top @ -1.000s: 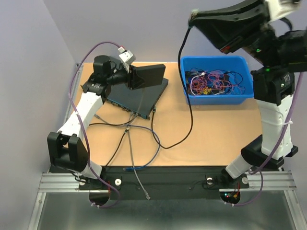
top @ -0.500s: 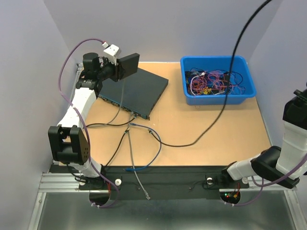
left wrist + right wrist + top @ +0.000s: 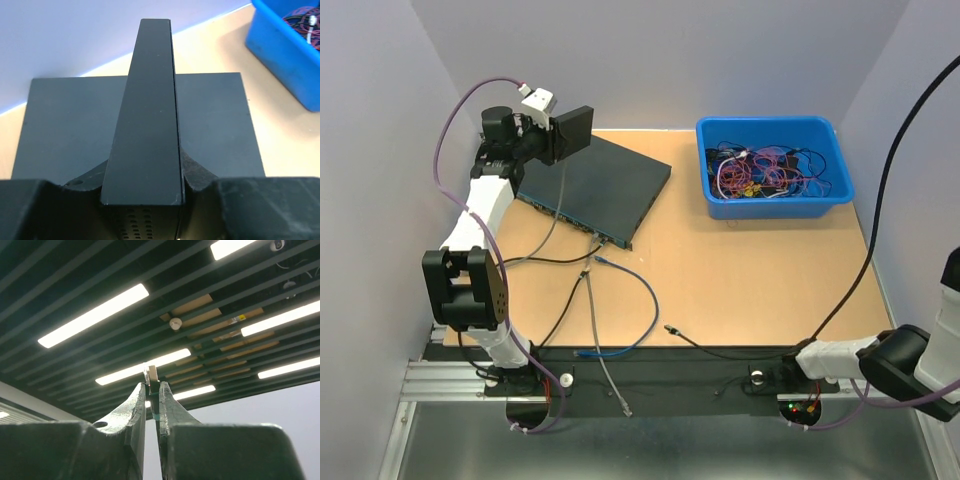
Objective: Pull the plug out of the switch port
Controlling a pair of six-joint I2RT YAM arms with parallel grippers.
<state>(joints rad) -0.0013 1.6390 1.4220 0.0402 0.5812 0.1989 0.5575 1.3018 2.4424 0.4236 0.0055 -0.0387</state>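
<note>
where the arms bolt down: a black strip (image 3: 670, 372) lies along the near edge of the table (image 3: 760, 280), with a metal rail below it.
near tabletop: i see a tan board; the free end of a black cable (image 3: 671, 328) lies on it, and the cable climbs out past the right side of the top view.
loose leads: grey and blue cables (image 3: 590, 272) loop on the left and run up to the front edge of the switch (image 3: 605, 185).
switch body: a flat dark box at far left, set at an angle.
left pincer: my left gripper (image 3: 556, 138) is over the switch's far corner, pinching a black slab (image 3: 147, 125) that stands on edge.
bin: a blue bin (image 3: 780, 209) at far right holds tangled wires (image 3: 765, 170).
room: pale lilac walls (image 3: 670, 60).
right pincer: my right gripper (image 3: 153, 385) points up at a dark slatted ceiling (image 3: 75, 270) with strip lights (image 3: 95, 315), fingers pressed onto the black cable, well away from the switch.
</note>
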